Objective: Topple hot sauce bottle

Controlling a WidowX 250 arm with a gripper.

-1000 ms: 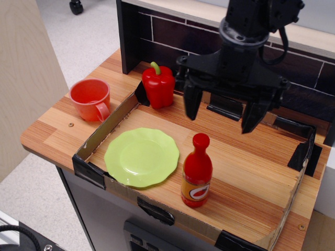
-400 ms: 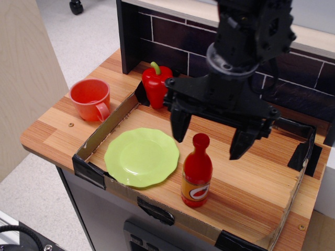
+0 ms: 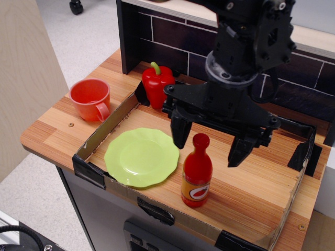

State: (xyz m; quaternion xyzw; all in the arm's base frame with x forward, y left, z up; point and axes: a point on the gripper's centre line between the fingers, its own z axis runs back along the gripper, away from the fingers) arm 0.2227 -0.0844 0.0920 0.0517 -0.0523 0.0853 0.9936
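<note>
The bottle (image 3: 197, 171) is seen upright, so the toppling is not yet done. The gripper (image 3: 208, 147) is held above and slightly behind it, with the jaws spread wide and nothing grasped. One finger (image 3: 179, 130) is placed to the left of the red cap, the other to the right, and the cap lies about between them. Contact with the bottle cannot be made out; a gap seems to be kept on both sides.

The bottle is standing on the wooden tray (image 3: 246, 178), near its front edge. A green plate (image 3: 141, 157) is laid just beside it, on the left. In the tray's back left corner, a red pepper (image 3: 156, 85) is placed, and well apart to the left an orange cup (image 3: 91, 99) is set on the counter.

As a judgement, only the approach is finished. A sideways push against the cap or neck is still needed, and the bottle should be tipped away from the plate.
</note>
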